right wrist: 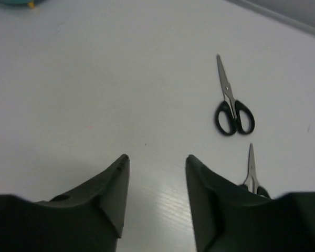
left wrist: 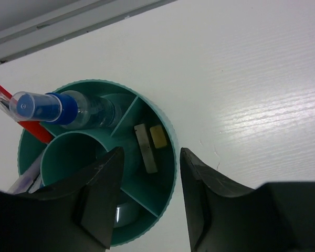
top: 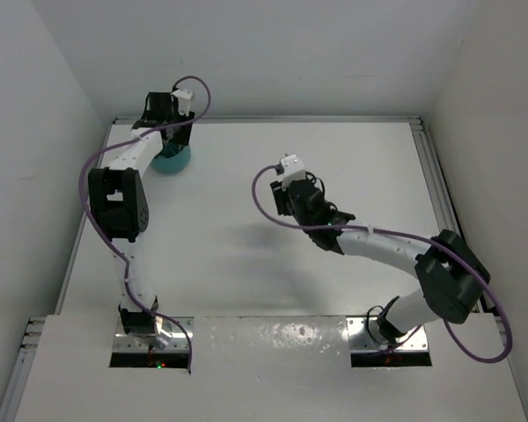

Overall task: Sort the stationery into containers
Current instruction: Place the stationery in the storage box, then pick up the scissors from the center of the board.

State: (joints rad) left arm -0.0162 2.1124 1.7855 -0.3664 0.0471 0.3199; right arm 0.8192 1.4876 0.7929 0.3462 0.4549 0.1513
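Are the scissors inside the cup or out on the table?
Out. One pair of scissors and a second pair lie flat on the white table; none show in the teal cup.

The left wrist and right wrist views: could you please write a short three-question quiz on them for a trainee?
1. True or false: both scissors lie on the table, outside the teal organiser.
2. Which things share one compartment of the organiser? A. two erasers B. two scissors C. two tape rings
3. What does the left hand hold above the organiser?
Key: 1 true; 2 A; 3 nothing, its jaws stand open and empty.
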